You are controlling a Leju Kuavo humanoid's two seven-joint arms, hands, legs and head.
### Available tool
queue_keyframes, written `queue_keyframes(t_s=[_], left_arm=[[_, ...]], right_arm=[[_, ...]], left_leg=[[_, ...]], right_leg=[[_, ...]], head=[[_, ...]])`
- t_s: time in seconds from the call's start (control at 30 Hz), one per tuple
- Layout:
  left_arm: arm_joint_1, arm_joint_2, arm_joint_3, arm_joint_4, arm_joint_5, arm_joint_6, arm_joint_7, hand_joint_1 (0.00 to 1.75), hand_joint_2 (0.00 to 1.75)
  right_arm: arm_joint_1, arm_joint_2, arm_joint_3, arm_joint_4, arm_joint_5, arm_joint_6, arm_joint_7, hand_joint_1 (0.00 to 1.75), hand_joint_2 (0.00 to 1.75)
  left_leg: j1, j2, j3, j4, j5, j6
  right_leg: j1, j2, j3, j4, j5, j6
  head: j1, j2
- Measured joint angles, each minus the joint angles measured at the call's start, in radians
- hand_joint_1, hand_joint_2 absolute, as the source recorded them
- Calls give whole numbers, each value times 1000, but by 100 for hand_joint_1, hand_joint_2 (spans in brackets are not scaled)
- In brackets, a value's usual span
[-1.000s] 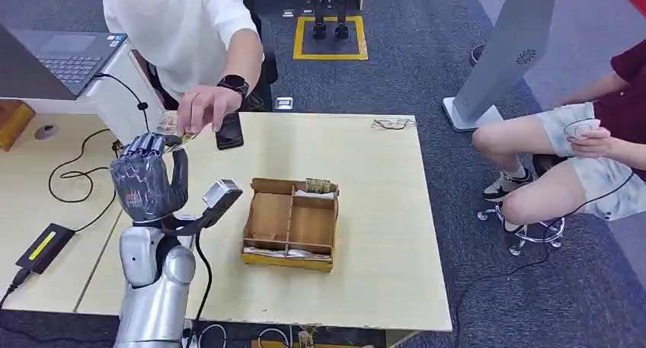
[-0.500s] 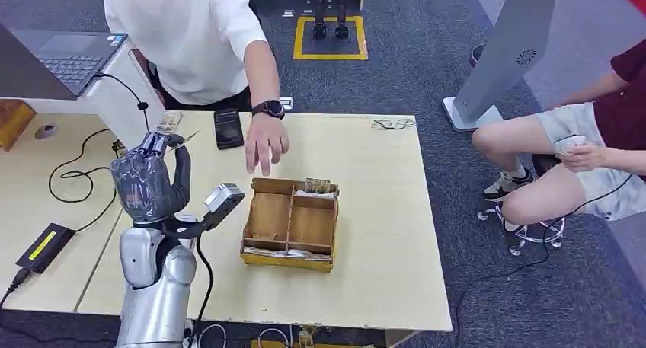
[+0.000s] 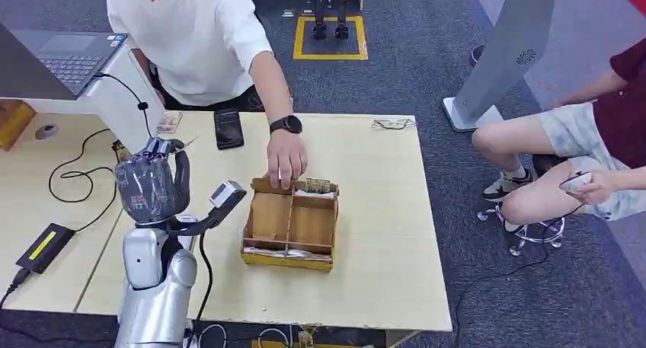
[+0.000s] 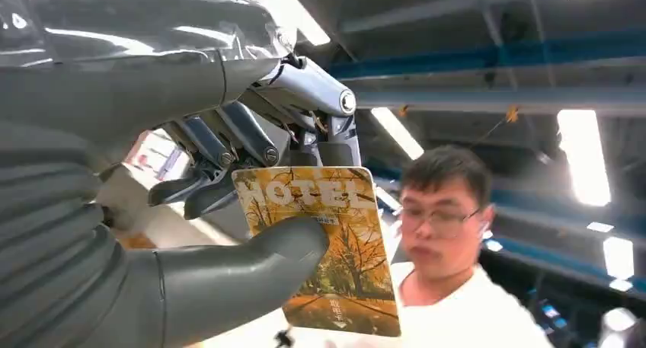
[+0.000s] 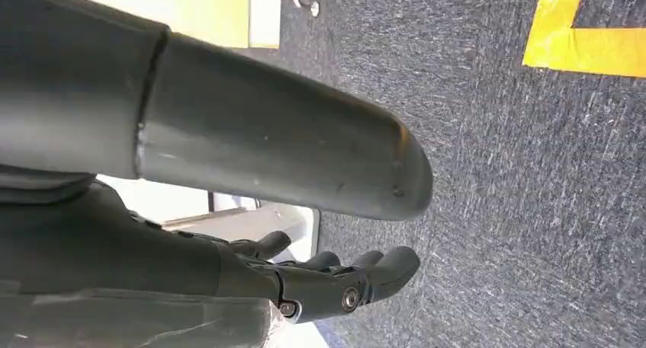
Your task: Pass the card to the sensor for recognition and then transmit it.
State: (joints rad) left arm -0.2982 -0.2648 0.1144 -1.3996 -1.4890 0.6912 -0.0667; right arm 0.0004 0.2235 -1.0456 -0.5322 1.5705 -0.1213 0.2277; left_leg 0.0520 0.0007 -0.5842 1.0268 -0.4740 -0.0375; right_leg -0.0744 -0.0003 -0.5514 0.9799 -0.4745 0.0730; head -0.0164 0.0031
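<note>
My left hand (image 3: 152,182) is raised over the table's left side, its back toward the head camera. It pinches a card (image 4: 350,264) between thumb and fingers; the card is orange-yellow with an autumn tree picture and the word HOTEL. A sliver of the card (image 3: 186,142) shows past the fingers in the head view. A flat black device (image 3: 228,127) lies on the table beyond the hand. My right hand (image 5: 335,283) hangs over the carpet, fingers loosely apart, holding nothing.
A person in a white shirt leans over the far edge, one hand (image 3: 286,161) at the far rim of the wooden divided box (image 3: 287,260) holding cards (image 3: 318,185). A laptop (image 3: 65,59), cables and a black box (image 3: 42,247) lie left. Another person (image 3: 579,142) sits right.
The person's hand has left my left hand's fingertips and moved right and nearer, down to the wooden box. My left hand has stayed almost still with the card.
</note>
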Motion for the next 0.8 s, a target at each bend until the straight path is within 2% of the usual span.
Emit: queue_keyframes(t_s=[0.03, 0.2, 0.6, 0.67, 0.8], left_arm=[[0, 7, 5, 18, -15, 0, 29, 175, 175], [11, 32, 32, 51, -25, 0, 77, 175, 175], [54, 81, 111, 69, -33, 0, 142, 175, 175], [61, 95, 114, 71, -33, -2, 179, 175, 175], [89, 132, 113, 72, -33, -31, 302, 175, 175]], right_arm=[[0, -1, 1, 0, 0, -2, 0, 0, 0], [1, -2, 3, 0, 0, -6, 13, 0, 0], [3, -4, 3, -6, 0, -6, 11, 0, 0], [3, -4, 3, -7, 0, -8, 10, 0, 0], [4, -5, 3, -7, 0, -11, 11, 0, 0]], left_leg=[[0, 0, 0, 0, 0, 0], [0, 0, 0, 0, 0, 0], [0, 0, 0, 0, 0, 0], [0, 0, 0, 0, 0, 0], [0, 0, 0, 0, 0, 0]], right_leg=[[0, 0, 0, 0, 0, 0], [0, 0, 0, 0, 0, 0], [0, 0, 0, 0, 0, 0], [0, 0, 0, 0, 0, 0], [0, 0, 0, 0, 0, 0]], head=[[0, 0], [0, 0], [0, 0], [0, 0], [0, 0]])
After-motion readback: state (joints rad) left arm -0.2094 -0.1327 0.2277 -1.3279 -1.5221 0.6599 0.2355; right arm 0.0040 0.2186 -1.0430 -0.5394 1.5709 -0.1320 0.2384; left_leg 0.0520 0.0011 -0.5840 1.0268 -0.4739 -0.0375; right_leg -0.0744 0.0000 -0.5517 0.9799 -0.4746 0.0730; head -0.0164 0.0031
